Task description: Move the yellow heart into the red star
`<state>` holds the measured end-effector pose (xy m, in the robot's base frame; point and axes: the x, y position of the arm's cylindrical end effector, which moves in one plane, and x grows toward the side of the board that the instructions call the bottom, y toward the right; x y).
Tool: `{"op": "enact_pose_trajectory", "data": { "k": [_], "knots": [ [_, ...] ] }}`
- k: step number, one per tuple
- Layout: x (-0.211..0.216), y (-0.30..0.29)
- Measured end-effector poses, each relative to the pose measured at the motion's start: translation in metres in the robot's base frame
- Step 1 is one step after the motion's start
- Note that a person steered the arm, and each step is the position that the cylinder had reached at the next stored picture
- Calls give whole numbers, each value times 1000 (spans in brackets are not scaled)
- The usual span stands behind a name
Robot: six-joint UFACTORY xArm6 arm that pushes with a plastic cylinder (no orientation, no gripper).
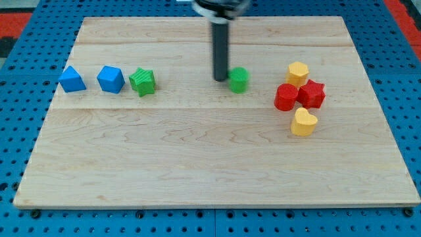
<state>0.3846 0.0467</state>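
Note:
The yellow heart (304, 122) lies at the view's right, just below two red blocks that touch each other. The left red block (286, 97) looks round. The right red block (312, 94) looks like the star. The heart's top sits close against their lower edges; I cannot tell whether it touches them. My tip (220, 79) rests on the board near the view's top centre, right beside the left side of a round green block (239, 79). The tip is well to the left of the heart and the red blocks.
A yellow hexagon-like block (298, 73) sits just above the red pair. A green star (143, 81), a blue cube (110, 79) and a blue triangle-like block (71, 79) stand in a row at the view's left. The wooden board (210, 164) is bordered by blue pegboard.

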Motion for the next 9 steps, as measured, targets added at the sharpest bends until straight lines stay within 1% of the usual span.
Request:
{"op": "enact_pose_trajectory", "data": {
  "k": [2,3,4,5,6,7,8,9],
  "knots": [
    [27,22],
    [109,12],
    [146,64],
    [121,79],
    [108,92],
    [109,96],
    [111,116],
    [97,118]
  ]
}}
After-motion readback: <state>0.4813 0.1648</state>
